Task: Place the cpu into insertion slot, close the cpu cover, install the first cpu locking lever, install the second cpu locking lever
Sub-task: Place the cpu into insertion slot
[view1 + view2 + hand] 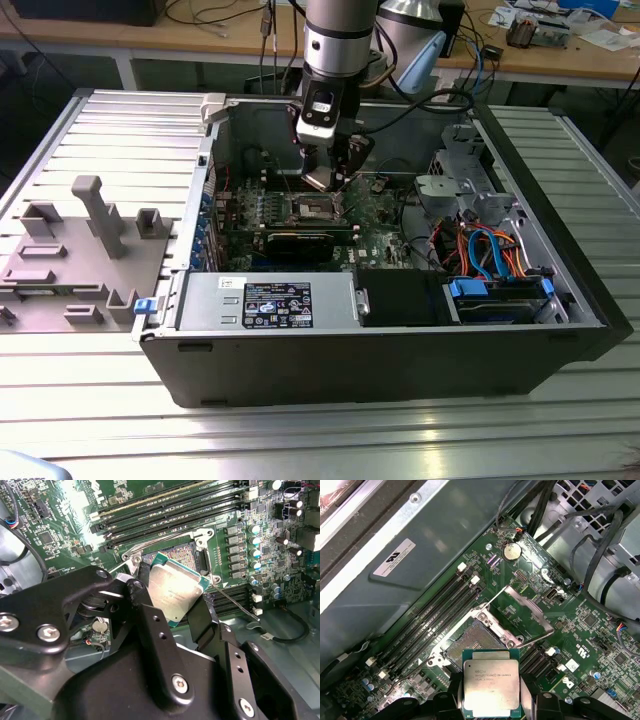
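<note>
While the arm hangs down into the open computer case (400, 350) sitting on the ribbed metal worktop (300, 430), the gripper (325, 180) is pinching the cpu (491, 687) by two opposite edges, one black finger on each side. You can see the grip really well in both wrist views, with the silver top of the chip facing the cameras. The cpu isn't seated: it's held in the air just above the insertion slot (470, 645), not touching it, and in the second wrist view it looks a bit tilted relative to the board. The slot itself is bare, dark square with the metal rim showing. The cpu cover (532, 610) is flipped up and open, standing off to the side of the socket away from the memory slots (435, 620), so you can see green board through its cut-out. A grey fixture (90, 230) sits beside the case, on the exterior view's left.
</note>
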Available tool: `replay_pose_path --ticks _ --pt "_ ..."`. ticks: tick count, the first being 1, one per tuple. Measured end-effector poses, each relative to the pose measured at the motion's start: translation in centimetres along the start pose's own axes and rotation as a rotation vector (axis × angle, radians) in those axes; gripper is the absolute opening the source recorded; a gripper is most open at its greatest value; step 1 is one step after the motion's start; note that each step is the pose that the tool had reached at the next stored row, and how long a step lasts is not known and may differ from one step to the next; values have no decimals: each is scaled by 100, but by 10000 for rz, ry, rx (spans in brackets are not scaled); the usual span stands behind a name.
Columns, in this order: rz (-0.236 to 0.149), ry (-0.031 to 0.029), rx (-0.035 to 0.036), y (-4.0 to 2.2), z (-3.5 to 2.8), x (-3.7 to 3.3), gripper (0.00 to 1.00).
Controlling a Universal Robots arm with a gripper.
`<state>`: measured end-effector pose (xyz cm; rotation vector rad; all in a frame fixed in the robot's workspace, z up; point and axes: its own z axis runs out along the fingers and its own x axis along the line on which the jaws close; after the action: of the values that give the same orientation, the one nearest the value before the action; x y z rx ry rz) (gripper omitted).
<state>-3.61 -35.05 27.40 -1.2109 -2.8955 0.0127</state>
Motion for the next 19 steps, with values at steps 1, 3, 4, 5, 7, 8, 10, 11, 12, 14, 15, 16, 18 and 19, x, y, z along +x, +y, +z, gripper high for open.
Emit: replay_pose_path --ticks 1,3,4,5,7,8,10,11,12,14,15,16,18,19 --pt "6 0 0 0 0 0 55" --pt "20 0 1 0 1 0 55" --pt "24 -1 1 0 1 0 55" --pt "30 -1 2 0 1 0 55" --pt "39 -1 2 0 1 0 55" --pt "43 -1 2 0 2 0 55" --pt "55 -1 2 0 2 0 55" --pt "59 -1 2 0 2 0 55" --pt "64 -1 2 0 2 0 55" --pt "76 -1 2 0 3 0 55" --pt "83 -1 2 0 3 0 55" --pt "87 -1 2 0 3 0 55" --pt "97 -1 2 0 3 0 55" --pt "106 -1 3 0 3 0 55"
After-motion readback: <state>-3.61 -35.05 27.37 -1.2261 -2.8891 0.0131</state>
